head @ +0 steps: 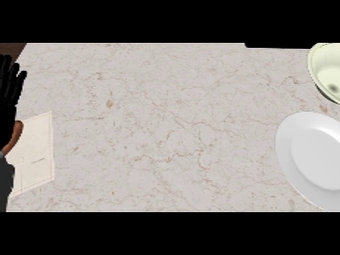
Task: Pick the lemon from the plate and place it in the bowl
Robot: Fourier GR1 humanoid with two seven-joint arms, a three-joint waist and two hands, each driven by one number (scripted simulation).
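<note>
Left hand resting at left edge, fingers straight, pressed side by side, holding nothing. Right hand out of view. Plate at right edge of desk, bare (no lemon visible on it). Bowl just beyond, upper right, nothing seen inside. Lemon unseen, whereabouts unknown.

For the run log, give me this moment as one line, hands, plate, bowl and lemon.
left hand: open, resting at left edge | right hand: not in view | plate: bare | bowl: upper right | lemon: not visible
</note>
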